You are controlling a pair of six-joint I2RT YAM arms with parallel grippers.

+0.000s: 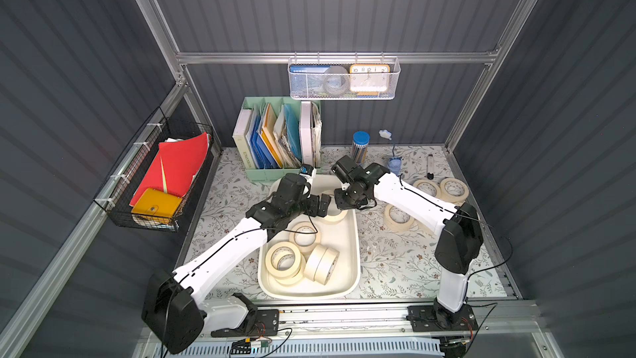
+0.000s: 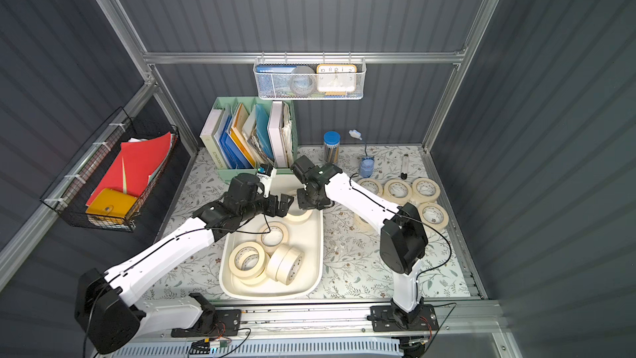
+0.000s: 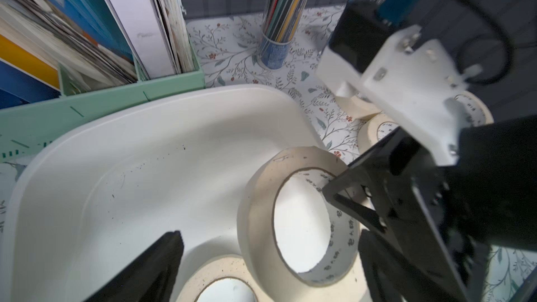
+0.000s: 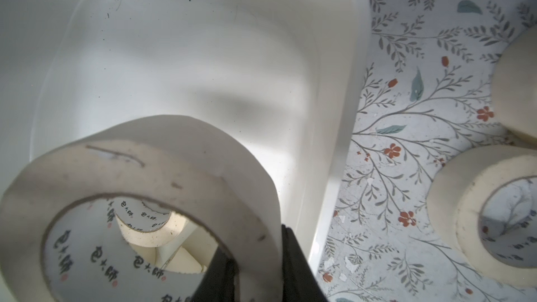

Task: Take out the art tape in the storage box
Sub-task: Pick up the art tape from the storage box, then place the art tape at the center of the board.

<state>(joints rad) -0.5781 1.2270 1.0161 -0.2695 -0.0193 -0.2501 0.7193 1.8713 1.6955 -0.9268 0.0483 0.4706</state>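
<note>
The storage box is a cream tub in mid-table, seen in both top views. Several art tape rolls lie at its near end. At the far right corner one roll stands tilted on edge. My right gripper is shut on its wall, one finger inside the ring and one outside. My left gripper is open, its fingers spread just to the left of that same roll without pressing it. More rolls lie on the table to the right.
A mint file holder stands just behind the box. A pencil tube, a small blue object and a marker are at the back right. A white mesh basket hangs above, and a black wire basket is on the left wall.
</note>
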